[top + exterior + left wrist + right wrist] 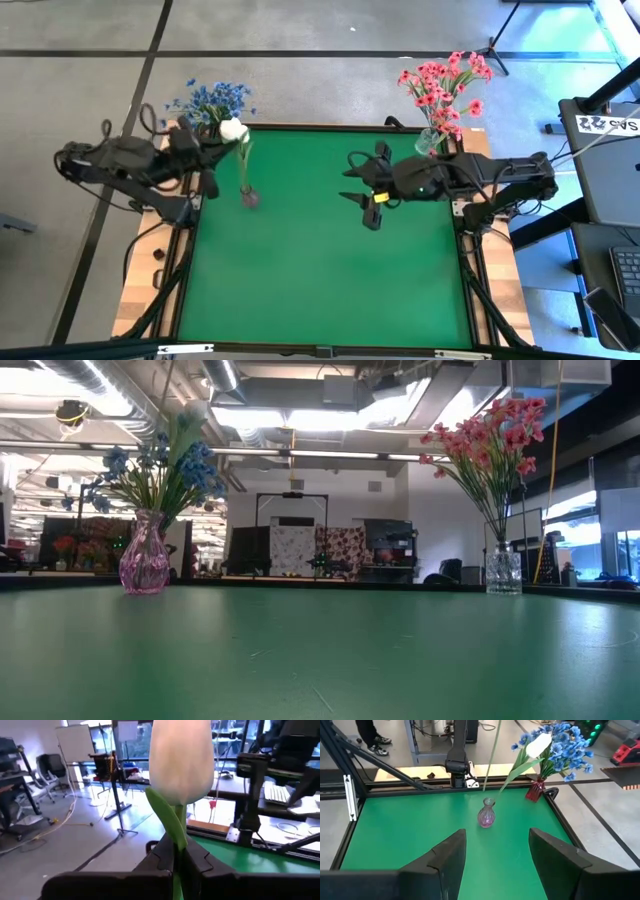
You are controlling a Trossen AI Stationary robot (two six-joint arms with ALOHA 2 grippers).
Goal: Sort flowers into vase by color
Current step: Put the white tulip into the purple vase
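Currently your left gripper [176,862] is clamped on the white flower [181,757], its stem in the pink vase [249,197]. Blue flowers [212,99] and pink flowers [445,85] stand sorted; only release remains, right gripper [367,197] idle, open.

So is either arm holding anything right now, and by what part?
The left gripper is shut on the white tulip-like flower, pinching its green stem just below the bud. The right gripper is open and holds nothing.

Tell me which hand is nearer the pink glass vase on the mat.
Left. The left hand holds the white tulip whose stem runs down to the pink glass vase; the right hand hangs open farther off, mid-mat.
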